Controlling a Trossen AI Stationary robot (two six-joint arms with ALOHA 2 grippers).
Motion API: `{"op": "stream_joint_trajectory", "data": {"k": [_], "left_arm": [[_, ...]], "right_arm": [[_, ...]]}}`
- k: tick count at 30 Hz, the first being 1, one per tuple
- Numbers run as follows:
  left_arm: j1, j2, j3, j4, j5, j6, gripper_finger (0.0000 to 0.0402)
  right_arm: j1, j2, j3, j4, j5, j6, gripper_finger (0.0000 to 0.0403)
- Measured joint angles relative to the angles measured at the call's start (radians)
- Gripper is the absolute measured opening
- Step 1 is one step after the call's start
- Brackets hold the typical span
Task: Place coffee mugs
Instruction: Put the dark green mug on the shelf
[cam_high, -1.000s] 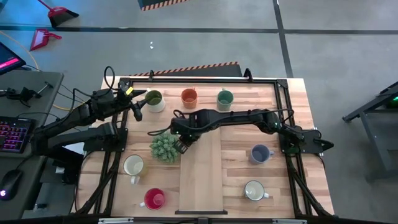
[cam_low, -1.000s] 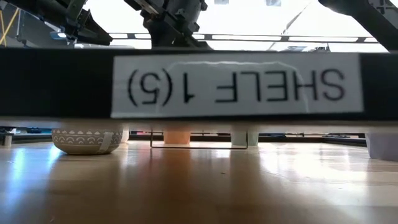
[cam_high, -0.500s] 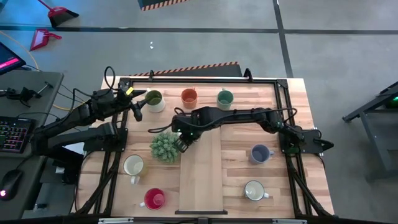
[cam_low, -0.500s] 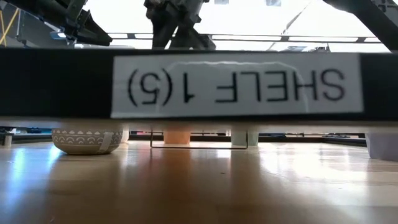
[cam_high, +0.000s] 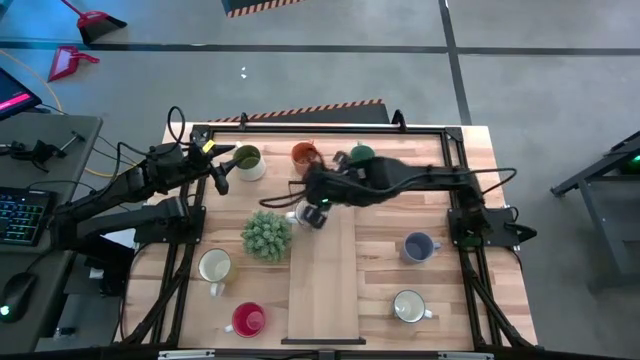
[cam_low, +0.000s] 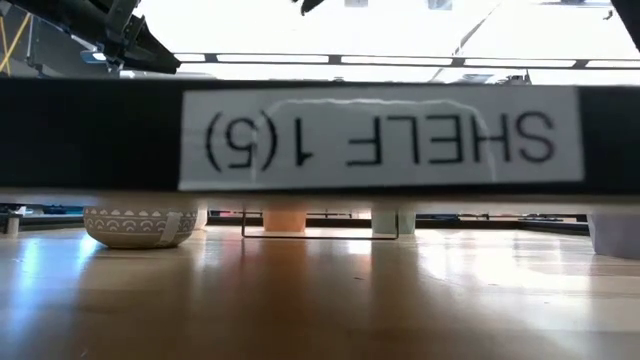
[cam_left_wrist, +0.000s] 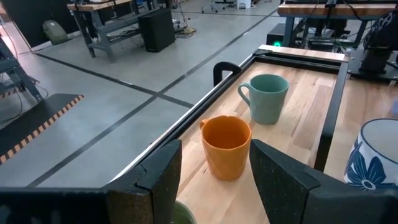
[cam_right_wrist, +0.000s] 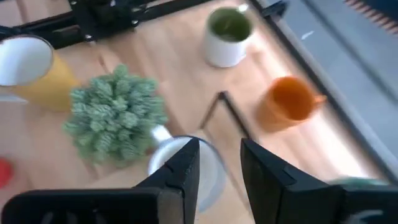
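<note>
The right hand (cam_high: 318, 212) hangs over the middle of the bench (cam_high: 380, 245), fingers parted and empty above a white mug (cam_right_wrist: 186, 163) just beside the plant (cam_high: 266, 236), rising away and leaving it there. Three mugs line the far edge: olive (cam_high: 247, 160), orange (cam_high: 303, 154), teal (cam_high: 362, 155). Four more sit toward the near corners. The left hand (cam_high: 222, 168), fingers spread, waits beside the olive mug.

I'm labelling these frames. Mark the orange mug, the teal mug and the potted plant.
orange mug (cam_left_wrist: 227, 147): left wrist view, on the front of its body.
teal mug (cam_left_wrist: 268, 98): left wrist view, on its side wall.
potted plant (cam_high: 266, 235): high view, on the middle of its spiky green top.
</note>
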Motion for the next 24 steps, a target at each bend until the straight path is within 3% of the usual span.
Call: {"op": "stream_joint_trajectory", "data": {"k": [6, 10, 13, 17, 20, 24], "left_arm": [[0.0, -0.001, 0.0, 0.0, 0.0, -0.001, 0.0179], [0.0, -0.001, 0.0, 0.001, 0.0, -0.024, 0.0179], [0.0, -0.001, 0.0, 0.007, 0.0, -0.025, 0.0179], [0.0, -0.001, 0.0, 0.007, 0.0, -0.034, 0.0179], [0.0, -0.001, 0.0, 0.007, 0.0, -0.045, 0.0179], [0.0, 0.0, 0.0, 0.028, 0.004, -0.082, 0.0179]], "right_arm": [[-0.004, -0.122, 0.0, -0.21, 0.154, 0.009, 0.0094], [-0.033, -0.19, -0.072, -0.301, 0.18, 0.026, 0.0094], [-0.065, -0.279, -0.244, -0.269, 0.187, 0.016, 0.0094], [-0.11, -0.456, -0.574, -0.218, 0.207, 0.132, 0.0094], [-0.13, -0.625, -0.841, -0.036, 0.184, 0.141, 0.0094], [-0.147, -0.86, -1.166, 0.328, 0.091, 0.033, 0.0094]]}}
